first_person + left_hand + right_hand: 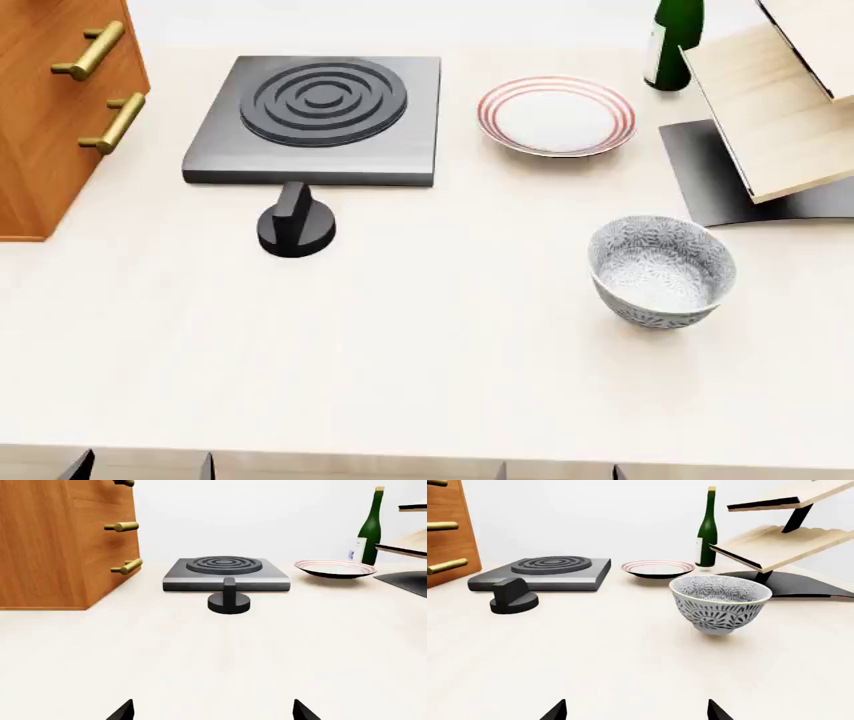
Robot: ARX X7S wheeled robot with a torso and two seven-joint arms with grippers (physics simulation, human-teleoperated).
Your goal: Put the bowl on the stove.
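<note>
Sweeping left to right across the counter (441, 380): wooden drawer cabinet (54, 120) w/ brass handles at far left, then the stove (315, 120), dark grey slab, ringed burner bare, nothing on it. Just in front of it sits the black knob (295, 226), apart from the slab. Next comes the red-rimmed plate (557, 116), beside the stove, then the green bottle (673, 40) and the wooden rack (787, 100) at far right.

The bowl (662, 270), grey floral pattern, stands upright on the counter in front of the rack, well apart from the stove, untouched.

Left gripper (213, 711): only two dark tips show in its wrist view, spread wide, empty, aimed at knob and stove. Right gripper (636, 711): same story, tips wide apart, nothing between them, bowl ahead and a bit to one side.

So, my read: nothing done yet. Reach, grasp, lift, carry across past the plate, and set-down on the burner are all left. Right arm looks best placed for the pick.
</note>
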